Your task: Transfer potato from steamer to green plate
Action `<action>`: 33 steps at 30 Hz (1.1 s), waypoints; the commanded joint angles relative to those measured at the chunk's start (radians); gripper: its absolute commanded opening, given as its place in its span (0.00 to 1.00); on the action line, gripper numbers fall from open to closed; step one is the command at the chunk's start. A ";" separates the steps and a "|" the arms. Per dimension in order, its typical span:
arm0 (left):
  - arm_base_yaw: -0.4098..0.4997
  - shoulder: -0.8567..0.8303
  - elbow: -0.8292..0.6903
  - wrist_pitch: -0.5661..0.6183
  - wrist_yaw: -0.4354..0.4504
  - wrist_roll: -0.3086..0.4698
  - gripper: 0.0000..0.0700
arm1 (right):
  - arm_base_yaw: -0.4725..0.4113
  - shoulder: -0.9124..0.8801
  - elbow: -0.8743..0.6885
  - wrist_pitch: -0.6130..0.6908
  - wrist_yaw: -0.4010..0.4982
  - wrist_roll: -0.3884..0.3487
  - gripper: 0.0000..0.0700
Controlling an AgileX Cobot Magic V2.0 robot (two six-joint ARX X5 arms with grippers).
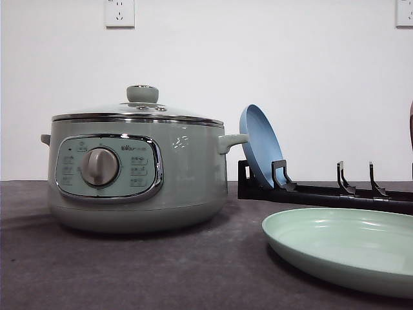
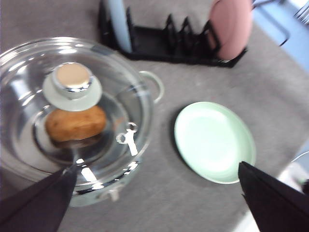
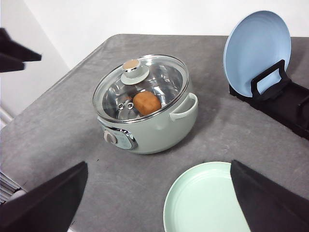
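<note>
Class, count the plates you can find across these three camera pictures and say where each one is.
3. The green plate lies flat on the table beside the steamer. A blue plate stands upright in the black rack. A pink plate stands at the rack's other end.

One steamer [image 1: 135, 171] with one glass lid [image 3: 141, 87], at left of centre in the front view. One potato [image 3: 147, 103] inside it. Three plates: one green plate [image 1: 345, 248] at lower right, one blue [image 1: 260, 145] and one pink [image 2: 231, 26] in the one rack [image 1: 322, 190]. Two wall sockets [image 1: 119, 13] along the top edge.
</note>
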 commanded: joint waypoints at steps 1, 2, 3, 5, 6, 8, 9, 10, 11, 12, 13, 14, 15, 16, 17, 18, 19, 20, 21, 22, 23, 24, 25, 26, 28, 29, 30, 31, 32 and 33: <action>-0.015 0.052 0.062 -0.017 -0.036 0.030 1.00 | 0.005 0.004 0.006 0.013 0.000 0.011 0.83; -0.022 0.081 0.086 -0.030 -0.056 0.035 1.00 | 0.005 0.004 0.006 0.013 0.000 0.011 0.83; -0.030 0.112 0.110 -0.043 -0.074 0.041 1.00 | 0.005 0.004 0.006 0.013 0.000 0.011 0.83; -0.046 0.176 0.158 -0.062 -0.120 0.044 1.00 | 0.005 0.004 0.006 0.013 0.000 0.011 0.83; -0.054 0.208 0.181 -0.071 -0.144 0.046 1.00 | 0.005 0.004 0.006 0.013 0.000 0.011 0.83; -0.067 0.269 0.221 -0.087 -0.186 0.055 1.00 | 0.005 0.004 0.006 0.013 0.000 0.010 0.83; -0.073 0.300 0.240 -0.094 -0.203 0.063 1.00 | 0.005 0.004 0.006 0.013 0.000 0.010 0.83; -0.078 0.328 0.258 -0.099 -0.217 0.069 1.00 | 0.005 0.004 0.006 0.013 0.001 0.010 0.83; -0.082 0.356 0.275 -0.103 -0.230 0.074 1.00 | 0.005 0.004 0.006 0.013 0.001 0.010 0.83; -0.085 0.384 0.290 -0.100 -0.242 0.077 1.00 | 0.005 0.004 0.006 0.013 0.001 0.009 0.83; -0.087 0.409 0.301 -0.099 -0.251 0.083 1.00 | 0.005 0.004 0.006 0.013 0.001 0.008 0.83; -0.089 0.432 0.312 -0.097 -0.260 0.089 1.00 | 0.005 0.004 0.006 0.013 0.001 0.006 0.83; -0.090 0.459 0.325 -0.095 -0.269 0.096 1.00 | 0.005 0.004 0.006 0.013 0.000 0.006 0.83; -0.090 0.482 0.335 -0.091 -0.278 0.100 1.00 | 0.005 0.004 0.006 0.013 0.001 0.006 0.83; -0.090 0.503 0.344 -0.084 -0.286 0.102 1.00 | 0.005 0.004 0.006 0.013 0.001 0.005 0.83; -0.089 0.521 0.349 -0.069 -0.287 0.106 1.00 | 0.005 0.004 0.006 0.012 0.001 0.004 0.83; -0.089 0.537 0.351 -0.053 -0.287 0.111 1.00 | 0.005 0.004 0.006 0.012 0.001 0.003 0.83; -0.089 0.550 0.351 -0.036 -0.287 0.115 1.00 | 0.005 0.004 0.006 0.012 0.001 0.002 0.83; -0.089 0.562 0.351 -0.018 -0.287 0.121 1.00 | 0.005 0.004 0.006 0.012 0.001 0.002 0.83; -0.089 0.573 0.351 0.000 -0.287 0.125 1.00 | 0.005 0.004 0.006 0.011 0.001 0.001 0.83; -0.089 0.584 0.351 0.018 -0.287 0.128 1.00 | 0.005 0.004 0.006 0.011 0.001 0.001 0.83; -0.089 0.594 0.351 0.032 -0.287 0.130 1.00 | 0.005 0.004 0.006 0.010 0.001 -0.001 0.83; -0.089 0.605 0.351 0.043 -0.287 0.131 1.00 | 0.005 0.004 0.006 0.009 0.001 -0.001 0.83; -0.089 0.615 0.351 0.051 -0.287 0.132 1.00 | 0.005 0.004 0.006 0.009 0.001 -0.001 0.83; -0.089 0.635 0.351 0.061 -0.287 0.133 1.00 | 0.005 0.004 0.006 0.006 0.001 -0.001 0.83; -0.089 0.644 0.351 0.063 -0.287 0.133 1.00 | 0.005 0.004 0.006 0.006 0.001 -0.002 0.83; -0.089 0.653 0.351 0.066 -0.287 0.133 1.00 | 0.005 0.004 0.006 0.005 0.001 -0.002 0.83; -0.089 0.660 0.351 0.068 -0.287 0.133 1.00 | 0.005 0.004 0.006 0.005 0.001 -0.005 0.83; -0.089 0.666 0.351 0.069 -0.287 0.133 1.00 | 0.005 0.004 0.006 0.005 0.001 -0.008 0.83; -0.089 0.671 0.351 0.071 -0.287 0.133 1.00 | 0.005 0.004 0.006 0.005 0.001 -0.009 0.83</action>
